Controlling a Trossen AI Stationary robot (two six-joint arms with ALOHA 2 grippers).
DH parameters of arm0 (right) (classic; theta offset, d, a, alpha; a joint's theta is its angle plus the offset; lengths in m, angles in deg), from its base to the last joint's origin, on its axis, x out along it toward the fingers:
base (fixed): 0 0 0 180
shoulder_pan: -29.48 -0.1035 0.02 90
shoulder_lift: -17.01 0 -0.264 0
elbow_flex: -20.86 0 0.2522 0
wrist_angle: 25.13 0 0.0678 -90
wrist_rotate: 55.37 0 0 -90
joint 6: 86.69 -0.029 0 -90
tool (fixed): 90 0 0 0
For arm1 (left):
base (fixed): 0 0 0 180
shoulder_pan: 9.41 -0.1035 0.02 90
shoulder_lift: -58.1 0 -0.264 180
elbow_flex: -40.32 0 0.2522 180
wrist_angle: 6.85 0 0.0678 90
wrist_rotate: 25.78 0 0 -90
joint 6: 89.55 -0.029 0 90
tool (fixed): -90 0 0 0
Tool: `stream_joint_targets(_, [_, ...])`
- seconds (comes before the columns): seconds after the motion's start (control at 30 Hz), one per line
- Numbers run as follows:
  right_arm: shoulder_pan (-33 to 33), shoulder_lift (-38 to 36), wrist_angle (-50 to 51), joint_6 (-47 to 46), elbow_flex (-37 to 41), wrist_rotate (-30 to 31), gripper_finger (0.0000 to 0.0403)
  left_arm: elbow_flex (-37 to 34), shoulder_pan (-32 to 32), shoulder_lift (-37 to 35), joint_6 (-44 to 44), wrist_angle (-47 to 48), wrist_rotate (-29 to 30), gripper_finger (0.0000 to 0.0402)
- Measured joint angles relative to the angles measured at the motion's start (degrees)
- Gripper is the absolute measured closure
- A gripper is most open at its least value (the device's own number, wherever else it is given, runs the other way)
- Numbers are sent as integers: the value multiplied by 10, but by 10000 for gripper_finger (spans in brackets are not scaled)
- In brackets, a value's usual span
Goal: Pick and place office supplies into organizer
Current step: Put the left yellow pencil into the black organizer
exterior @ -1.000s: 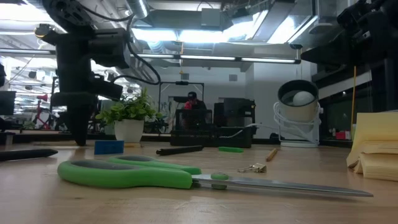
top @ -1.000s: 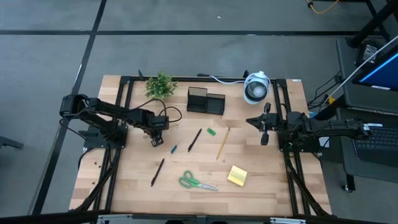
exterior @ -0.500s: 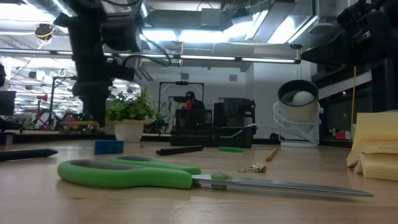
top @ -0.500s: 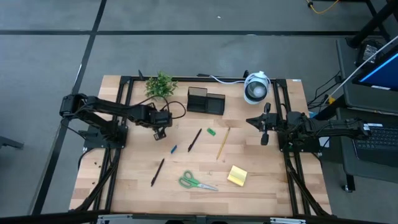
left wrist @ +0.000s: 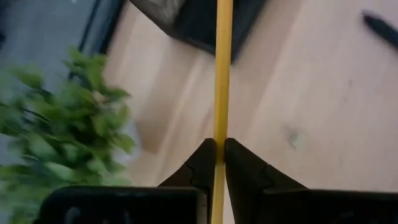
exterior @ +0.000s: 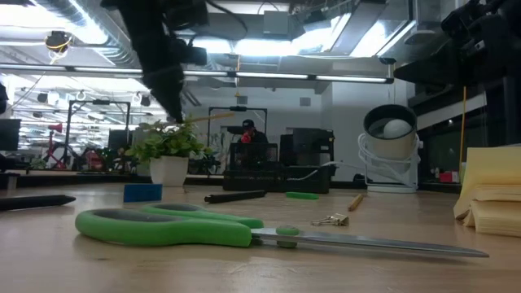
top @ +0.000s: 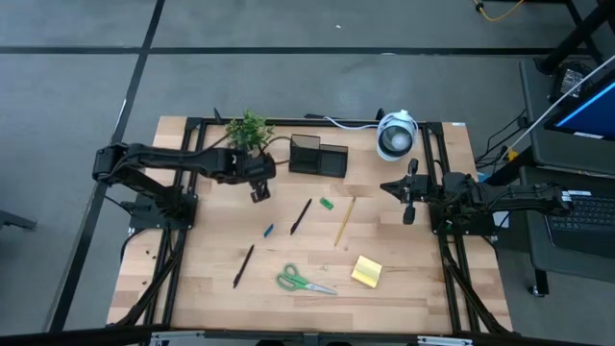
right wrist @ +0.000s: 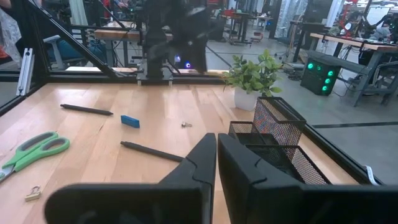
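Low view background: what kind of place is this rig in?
Most likely a robotics lab or workshop: exposed ceiling ducts and strip lights, more benches and metal frames beyond the table, and a person seated at the back.

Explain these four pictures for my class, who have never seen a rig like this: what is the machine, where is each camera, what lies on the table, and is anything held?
Two robot arms work at a wooden table. One camera looks down from above, one sits at table height, and one rides on each wrist. The left gripper is shut on a yellow pencil near the black organizer and potted plant. The right gripper waits, shut and empty. On the table lie green scissors, sticky notes, two pens and another pencil.
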Motion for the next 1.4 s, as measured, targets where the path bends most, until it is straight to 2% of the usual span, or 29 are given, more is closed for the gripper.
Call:
stream_joint_targets(0.13, [0, 0, 0, 0, 0, 0, 380, 26, -23, 16, -18, -8, 11, 378])
stream_joint_targets(0.4, [0, 0, 0, -1, 0, 0, 380, 105, -49, 103, -126, 12, 39, 378])
stream_joint_targets(0.6, [0, 0, 0, -2, 0, 0, 380, 185, -54, 167, -189, 72, 117, 378])
stream_joint_targets(0.8, [0, 0, 1, 0, 0, 0, 380, 249, -54, 210, -286, 90, 211, 378])
stream_joint_targets(1.07, [0, 0, 2, 1, 0, 0, 380, 267, -48, 242, -446, 90, 341, 378])
stream_joint_targets(1.4, [0, 0, 5, 15, 0, 0, 380, 267, -41, 272, -539, 83, 363, 377])
